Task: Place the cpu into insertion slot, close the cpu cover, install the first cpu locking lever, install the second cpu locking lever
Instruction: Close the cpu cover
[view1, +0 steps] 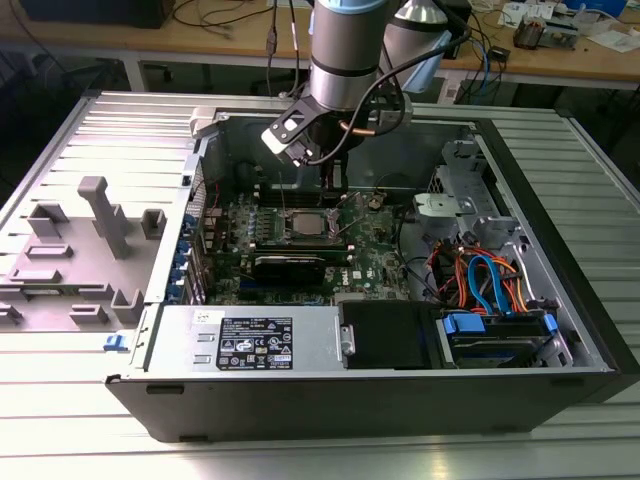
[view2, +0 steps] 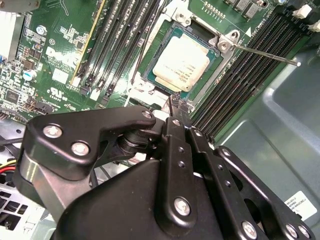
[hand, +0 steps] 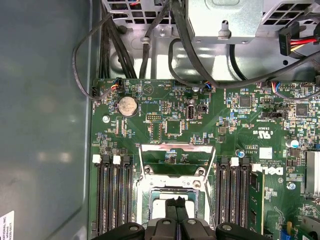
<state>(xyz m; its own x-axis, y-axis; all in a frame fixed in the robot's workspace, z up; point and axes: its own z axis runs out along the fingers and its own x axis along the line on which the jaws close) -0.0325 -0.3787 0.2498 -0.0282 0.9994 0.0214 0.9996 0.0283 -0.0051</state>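
Here's the room: an open computer case (view1: 400, 400) lies on its side on a ribbed metal table (view1: 80, 420). Grey plastic fixtures (view1: 100, 215) sit toward the exterior view's left, and cluttered wooden benches (view1: 200, 45) run along the back. The arm reaches down into the case over the green motherboard (view1: 375, 255).

In the first wrist view the gripper (hand: 176, 202) has its two black fingertips pressed together with nothing visible between them. The tips are right at the edge of the insertion slot (view2: 220, 44) — whether they touch it I cannot tell.

The cpu (view2: 182, 62) is already lying flat inside the slot, pale top facing up. The cpu cover (hand: 176, 148) is swung open, with green board showing through its window. A thin locking lever (view2: 265, 55) sticks out free over the black memory slots (view2: 250, 70) beside the socket — not latched.
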